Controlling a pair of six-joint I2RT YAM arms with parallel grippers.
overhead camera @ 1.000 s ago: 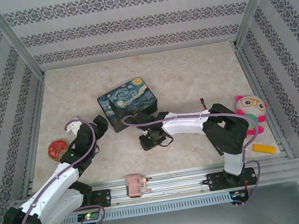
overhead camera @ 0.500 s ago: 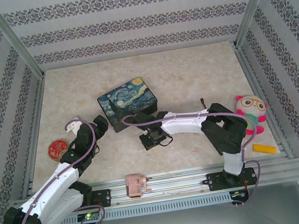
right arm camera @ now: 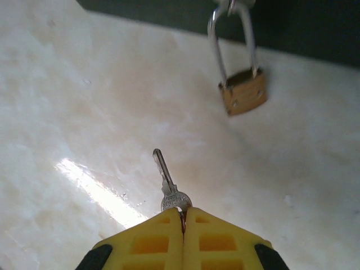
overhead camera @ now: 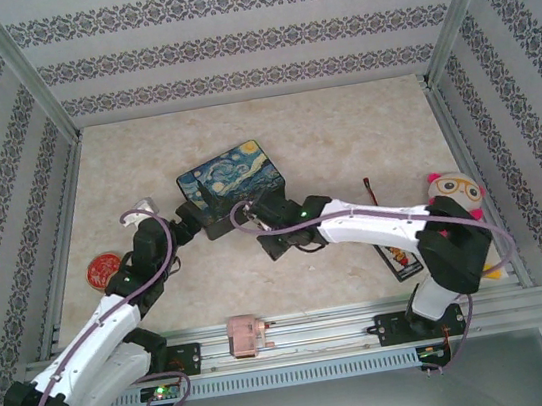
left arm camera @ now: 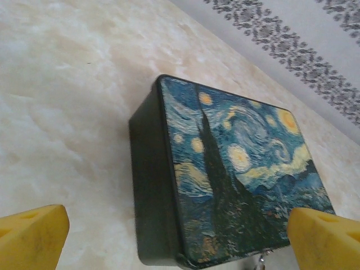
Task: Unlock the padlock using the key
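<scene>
The brass padlock (right arm camera: pixel 243 93) lies on the table, its silver shackle (right arm camera: pixel 230 39) hooked up at the front wall of the dark blue starry-night box (right arm camera: pixel 292 25). My right gripper (right arm camera: pixel 183 222) is shut on the head of the small grey key (right arm camera: pixel 167 183), whose shaft points toward the box, left of and short of the padlock. In the top view this gripper (overhead camera: pixel 259 217) sits just in front of the box (overhead camera: pixel 233 180). My left gripper (left arm camera: pixel 177 242) is open, its yellow fingertips (left arm camera: pixel 31 239) straddling the box's (left arm camera: pixel 225 174) near corner; from above it (overhead camera: pixel 188 224) is at the box's front left.
A plush toy (overhead camera: pixel 456 189) lies at the right behind my right arm. A red disc (overhead camera: pixel 105 269) sits at the left wall, a pink object (overhead camera: pixel 246 334) on the front rail, and a dark card (overhead camera: pixel 405 258) under the right forearm.
My right gripper has moved up and slightly toward the box front with the key, its arm stretching out. My left gripper has edged right to the box's corner.
</scene>
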